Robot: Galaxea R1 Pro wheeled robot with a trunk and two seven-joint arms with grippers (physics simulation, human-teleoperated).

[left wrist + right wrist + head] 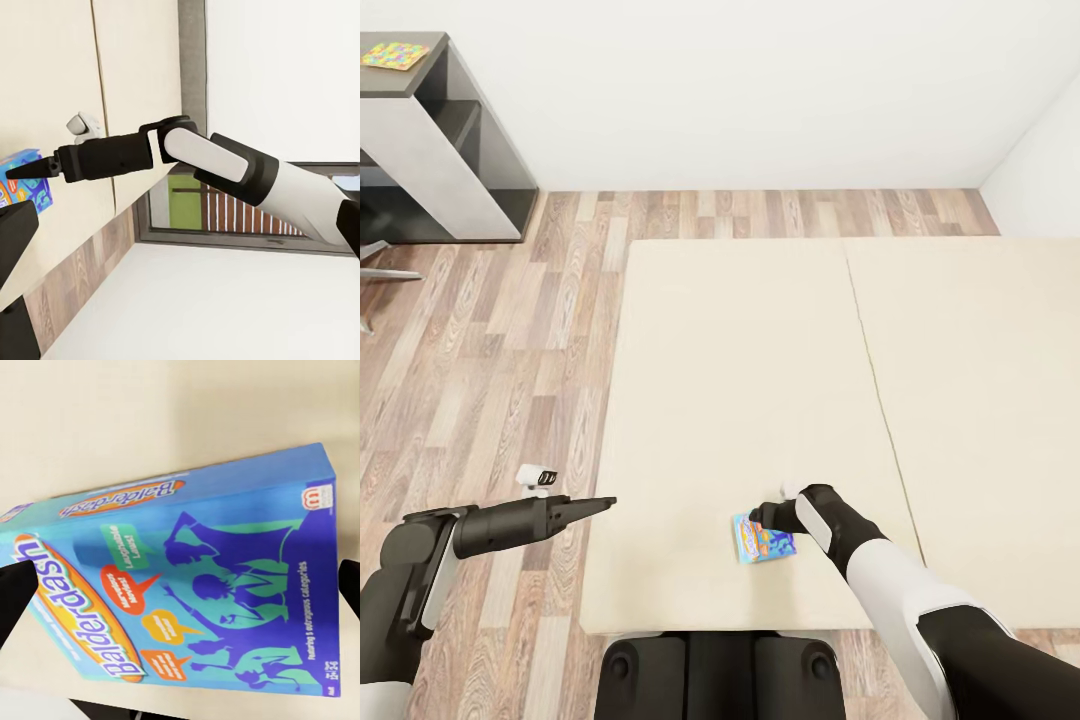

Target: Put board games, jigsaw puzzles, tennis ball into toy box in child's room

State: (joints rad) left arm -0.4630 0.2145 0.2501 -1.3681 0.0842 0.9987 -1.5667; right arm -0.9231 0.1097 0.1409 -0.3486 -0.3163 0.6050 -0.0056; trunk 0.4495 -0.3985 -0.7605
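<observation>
Cream bed [740, 330] carries a blue board game [764, 540]; right fingers [15, 600] spread wide astride it, while left fingers [588, 507] stand wide apart, empty, over wooden floor [490, 380].

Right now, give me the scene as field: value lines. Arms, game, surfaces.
right gripper: over the board game, fingers either side of the box in the right wrist view; contact cannot be told
left gripper: off the bed's near left edge, fingers wide apart, holding nothing
board game: blue Balderdash box, flat on the bed near its front edge
bed: cream, two panels
shelf unit: far left, a colourful flat item on top
</observation>
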